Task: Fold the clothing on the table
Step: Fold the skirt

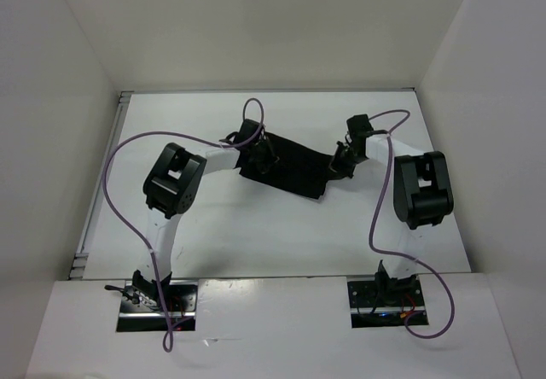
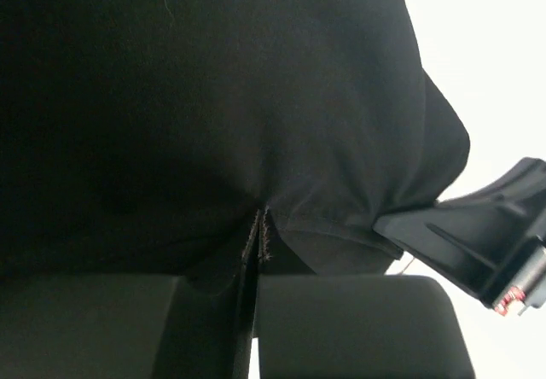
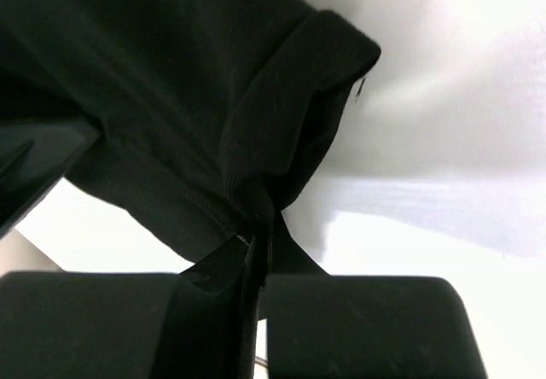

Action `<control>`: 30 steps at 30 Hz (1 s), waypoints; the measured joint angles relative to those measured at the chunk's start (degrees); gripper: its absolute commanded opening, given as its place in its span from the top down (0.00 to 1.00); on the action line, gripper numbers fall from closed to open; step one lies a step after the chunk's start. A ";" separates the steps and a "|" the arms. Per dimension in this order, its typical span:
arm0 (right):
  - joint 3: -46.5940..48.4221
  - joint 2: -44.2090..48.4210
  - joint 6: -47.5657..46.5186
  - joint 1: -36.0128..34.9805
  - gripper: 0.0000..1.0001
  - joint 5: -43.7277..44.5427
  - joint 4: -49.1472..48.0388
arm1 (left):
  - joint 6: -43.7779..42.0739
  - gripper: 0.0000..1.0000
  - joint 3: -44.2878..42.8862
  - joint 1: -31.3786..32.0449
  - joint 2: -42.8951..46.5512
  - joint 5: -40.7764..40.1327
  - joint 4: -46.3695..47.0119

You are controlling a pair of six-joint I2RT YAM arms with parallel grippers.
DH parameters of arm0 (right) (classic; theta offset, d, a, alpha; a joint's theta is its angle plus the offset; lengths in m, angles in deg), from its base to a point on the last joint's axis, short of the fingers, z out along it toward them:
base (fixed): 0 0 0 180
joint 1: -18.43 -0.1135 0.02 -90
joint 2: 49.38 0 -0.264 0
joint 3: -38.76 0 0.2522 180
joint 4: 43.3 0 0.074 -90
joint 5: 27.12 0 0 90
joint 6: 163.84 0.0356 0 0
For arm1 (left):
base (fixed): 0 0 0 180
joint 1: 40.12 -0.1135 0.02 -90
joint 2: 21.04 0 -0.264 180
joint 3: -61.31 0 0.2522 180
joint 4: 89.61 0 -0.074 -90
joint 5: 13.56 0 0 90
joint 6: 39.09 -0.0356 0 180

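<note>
- A plain black garment of thin, floppy fabric [image 1: 286, 170] lies in a rough band on the matte white rectangular table [image 1: 256, 242]. It sits about midway between the left and right edges and somewhat nearer the far edge than the near one.
- The left gripper [image 2: 260, 225] is down at the garment's left end. Its two fingers are pressed fully together, with a pinch of black cloth gathered between the tips and creases fanning out from the bite.
- The right gripper [image 3: 256, 225] is at the garment's right end, its fingers likewise closed tight on a bunched fold near a rolled hem. Bare white table shows just beyond that corner.
- Between the two grips the fabric looks fairly smooth and flat. From overhead, its near edge slants toward the arm bases.
- By the look of it, the grasp that opens a fold is complete, with both ends secured and no fold yet laid.
- The next move likely calls for both arms to rise together, keeping the cloth taut between them. They would then carry the held edge over the rest of the garment and lower it square before letting go.
- Uneven lifting could twist so limp a fabric or pull it out of one pinch.
</note>
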 measured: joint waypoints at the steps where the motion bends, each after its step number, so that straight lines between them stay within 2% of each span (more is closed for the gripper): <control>1: -0.17 0.59 0.00 -0.02 0.99 0.09 0.02 | 0.00 1.00 -0.15 0.00 -0.04 -0.33 -0.07; 11: -1.14 4.33 -0.11 -1.31 0.99 0.85 3.50 | 0.83 1.00 0.74 2.49 0.11 -2.84 0.92; 17: 9.75 3.67 -0.11 -5.75 0.99 1.09 7.37 | 1.86 1.00 2.64 4.70 0.52 -1.31 2.91; 24: 25.20 -3.10 0.09 -10.58 0.99 0.46 8.17 | 2.64 1.00 5.14 4.85 1.88 -0.44 3.85; 30: 29.38 -10.12 0.52 -13.46 0.99 -1.84 8.37 | 2.73 1.00 7.17 4.70 3.41 -0.33 3.52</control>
